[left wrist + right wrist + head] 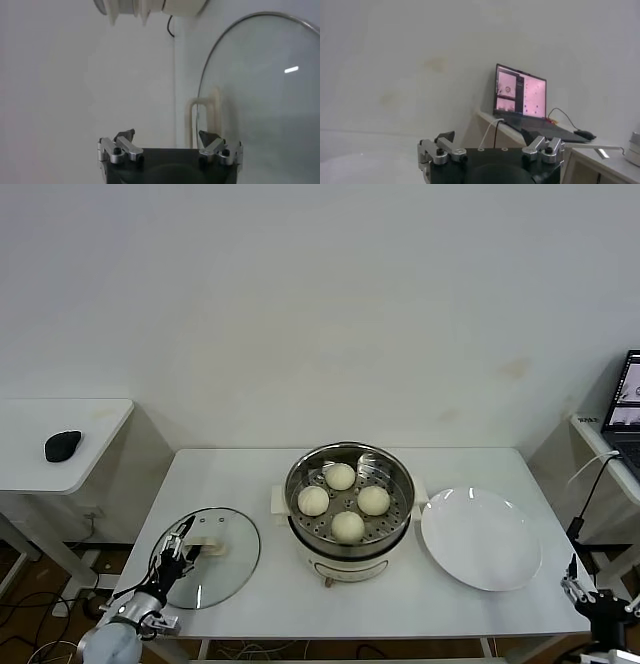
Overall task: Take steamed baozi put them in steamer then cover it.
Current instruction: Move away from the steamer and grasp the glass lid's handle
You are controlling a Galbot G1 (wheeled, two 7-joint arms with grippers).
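Left gripper (178, 546) sits low at the table's front-left corner, over the near edge of the glass lid (205, 557). Its fingers (125, 135) stand wide apart with nothing between them; in the left wrist view the lid's cream handle (202, 120) stands just ahead of the open gap, nearer one finger, not yet clasped. Lid lies flat on the white table (250, 474), handle up, well apart from the steamer (348, 510).

Right gripper (597, 596) hangs off the table's front-right corner, beyond the edge, idle. From the right wrist view its fingers are spread and hold nothing; a laptop (520, 97) with a lit screen sits on a side desk past it.

Steamer stands mid-table, steel pot on a cream base, uncovered. All four buns (343, 502) rest on the perforated tray inside: one at the back, one left, one right, one at the front, close together but whether touching cannot be told.

White plate (481, 538) lies just beside the steamer on the right, bare. Black mouse (62, 445) sits on a separate small table to the far left.
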